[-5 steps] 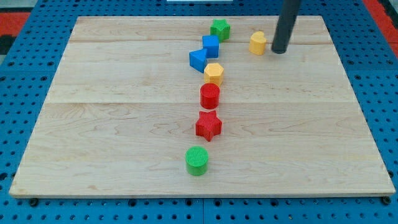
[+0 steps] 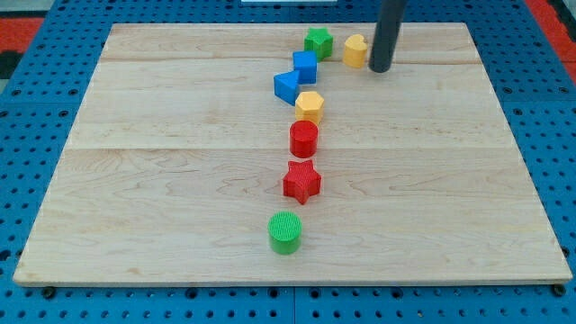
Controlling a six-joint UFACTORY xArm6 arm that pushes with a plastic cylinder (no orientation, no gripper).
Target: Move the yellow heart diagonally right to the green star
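Note:
The yellow heart (image 2: 355, 50) lies near the view's top, a short gap to the right of the green star (image 2: 317, 41). My tip (image 2: 380, 67) rests on the board right against the heart's right side. The rod rises out of the view's top edge and hides nothing of the heart.
A line of blocks runs down the board's middle: blue cube (image 2: 305, 67), blue triangular block (image 2: 286, 86), yellow hexagon (image 2: 309, 106), red cylinder (image 2: 303, 139), red star (image 2: 301, 182), green cylinder (image 2: 284, 232). The wooden board (image 2: 162, 162) lies on a blue pegboard.
My tip has moved left and slightly toward the view's top, pushing the yellow heart left and up, closer to the green star. The other blocks have not moved.

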